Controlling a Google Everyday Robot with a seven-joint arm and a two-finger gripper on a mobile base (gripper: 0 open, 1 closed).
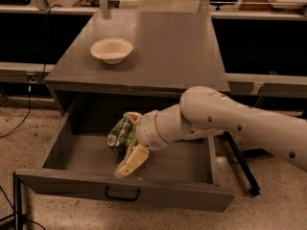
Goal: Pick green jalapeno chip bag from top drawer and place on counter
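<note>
The green jalapeno chip bag (117, 136) lies crumpled in the left middle of the open top drawer (182, 195). My gripper (128, 139) has come down into the drawer from the right. It is open, with one cream finger (130, 116) behind the bag and the other finger (130, 162) in front of it, so the bag sits between them. The bag's right side is hidden by my wrist. The grey counter (163, 42) is above the drawer.
A cream bowl (112, 49) stands on the counter's left side. The drawer's front carries a dark pull handle (122, 194). A black stand leg (242, 164) lies on the speckled floor to the right of the cabinet. Shelving runs behind.
</note>
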